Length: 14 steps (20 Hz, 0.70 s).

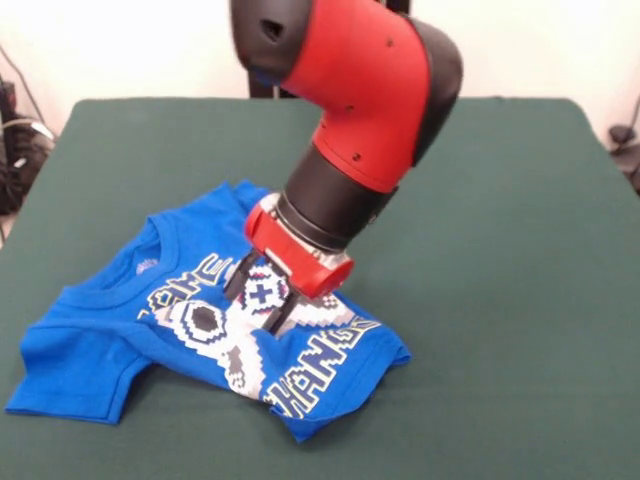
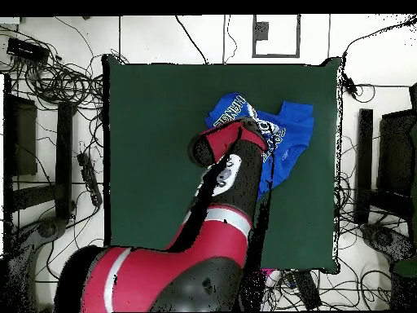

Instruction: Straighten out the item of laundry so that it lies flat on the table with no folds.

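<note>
T-shirt sits on the table, print side up, bunched rather than flat. In the front view the lower hem is folded under along the picture's right edge, so the "CHANGER" lettering wraps round the fold. A ridge runs through the controller print, and the sleeve at lower left lies creased. Collar points toward the left in the front view. In the overhead view the shirt lies in one corner region of the green top, close to two edges, with the rest of the top well apart from it.

Gripper is down on the middle of the print, right over the ridge. Both black fingers are visible with a gap between them and cloth showing in that gap; they look spread, tips at or just on the fabric. No pinched peak of cloth is visible, so it reads as open, not yet holding anything. The wrist is tilted, arm coming in from above.

Judgement: placement makes sense as a mid-panel grab to pull out the bunching. The tucked hem is the bigger defect and lies just beside the fingers, toward the camera.
</note>
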### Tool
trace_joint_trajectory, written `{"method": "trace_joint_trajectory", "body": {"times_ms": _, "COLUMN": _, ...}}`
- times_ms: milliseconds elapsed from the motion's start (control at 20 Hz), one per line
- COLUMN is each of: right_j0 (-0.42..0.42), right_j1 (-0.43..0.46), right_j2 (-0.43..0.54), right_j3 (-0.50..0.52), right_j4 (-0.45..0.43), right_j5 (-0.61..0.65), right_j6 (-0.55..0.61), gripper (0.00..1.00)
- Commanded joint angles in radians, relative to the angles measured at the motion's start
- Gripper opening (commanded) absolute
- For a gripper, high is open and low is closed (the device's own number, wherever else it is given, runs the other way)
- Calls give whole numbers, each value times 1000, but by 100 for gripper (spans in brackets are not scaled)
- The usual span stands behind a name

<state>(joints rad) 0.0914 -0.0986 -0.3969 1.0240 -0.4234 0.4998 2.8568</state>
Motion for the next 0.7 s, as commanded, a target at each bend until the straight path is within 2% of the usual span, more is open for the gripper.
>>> {"method": "trace_joint_trajectory", "body": {"times_ms": 50, "right_j0": 90, "right_j1": 179, "right_j2": -137, "right_j3": -28, "right_j4": 14, "right_j5": -132, "right_j6": 410, "gripper": 100}}
{"method": "trace_joint_trajectory", "body": {"times_ms": 400, "right_j0": 99, "right_j1": 154, "right_j2": -143, "right_j3": 10, "right_j4": 78, "right_j5": -185, "right_j6": 354, "gripper": 100}}
{"method": "trace_joint_trajectory", "body": {"times_ms": 550, "right_j0": 145, "right_j1": 190, "right_j2": -217, "right_j3": 14, "right_j4": 111, "right_j5": -219, "right_j6": 447, "gripper": 100}}
{"method": "trace_joint_trajectory", "body": {"times_ms": 600, "right_j0": 151, "right_j1": 181, "right_j2": -219, "right_j3": 24, "right_j4": 127, "right_j5": -200, "right_j6": 437, "gripper": 100}}
{"method": "trace_joint_trajectory", "body": {"times_ms": 700, "right_j0": 132, "right_j1": 116, "right_j2": -169, "right_j3": 63, "right_j4": 144, "right_j5": -171, "right_j6": 346, "gripper": 100}}
